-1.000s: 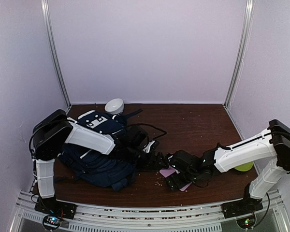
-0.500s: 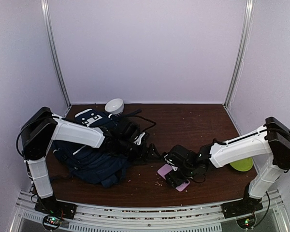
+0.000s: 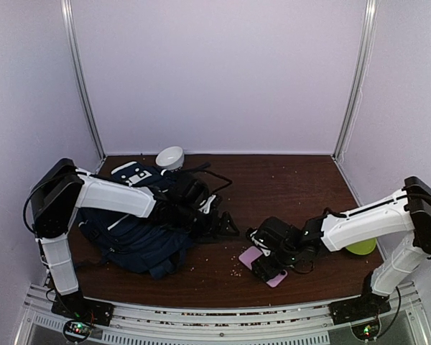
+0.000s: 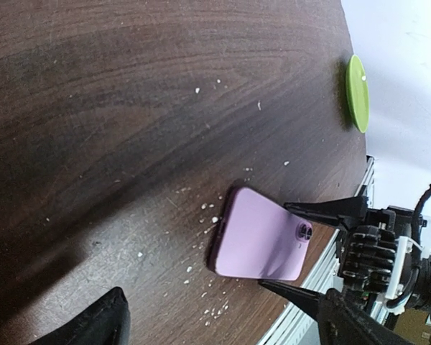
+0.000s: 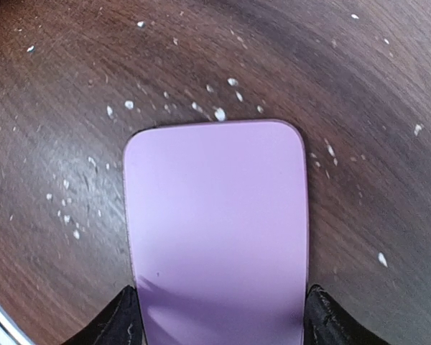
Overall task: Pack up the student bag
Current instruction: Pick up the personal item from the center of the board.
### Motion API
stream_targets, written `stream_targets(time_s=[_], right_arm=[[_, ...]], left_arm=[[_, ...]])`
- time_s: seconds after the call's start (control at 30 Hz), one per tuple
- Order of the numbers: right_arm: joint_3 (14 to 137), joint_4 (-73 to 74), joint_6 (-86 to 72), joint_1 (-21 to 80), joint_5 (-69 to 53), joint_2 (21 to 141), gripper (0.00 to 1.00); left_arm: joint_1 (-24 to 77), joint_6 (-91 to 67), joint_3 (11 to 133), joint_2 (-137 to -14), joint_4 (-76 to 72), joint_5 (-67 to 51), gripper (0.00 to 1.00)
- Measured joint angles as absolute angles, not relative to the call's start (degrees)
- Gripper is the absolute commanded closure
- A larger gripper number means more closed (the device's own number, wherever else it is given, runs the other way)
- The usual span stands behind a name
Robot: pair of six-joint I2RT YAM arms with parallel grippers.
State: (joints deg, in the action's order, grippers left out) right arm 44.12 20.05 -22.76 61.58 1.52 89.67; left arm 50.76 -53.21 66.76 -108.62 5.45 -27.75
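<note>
Dark wood, navy cloth and 1 lilac phone

The worktop (image 3: pixel 287 180) is dark brown with a fine wood grain, dotted with small white crumbs. The student bag (image 3: pixel 140 243) is navy blue with white patches and a thin white line. The phone (image 5: pixel 215 215) is a plain pale lilac. The plate (image 4: pixel 357 93) is lime green and the bowl (image 3: pixel 170 157) is white. The 2 arms (image 3: pixel 118 198) have white shells and black joints; the walls (image 3: pixel 223 72) are pale lilac-grey.
</note>
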Motion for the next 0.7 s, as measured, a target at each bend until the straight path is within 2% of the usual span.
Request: stream_targets(time_s=[0.4, 0.7], right_arm=[[40.27, 19.84, -24.03, 61.58, 3.07, 80.86, 0.57], [39.38, 17.98, -24.03, 61.73, 3.49, 77.12, 0.57]], left_arm=[[50.98, -53.17, 69.14, -110.04, 5.85, -28.77, 0.06], [52.23, -56.40, 70.08, -113.86, 0.71, -33.01, 0.06]])
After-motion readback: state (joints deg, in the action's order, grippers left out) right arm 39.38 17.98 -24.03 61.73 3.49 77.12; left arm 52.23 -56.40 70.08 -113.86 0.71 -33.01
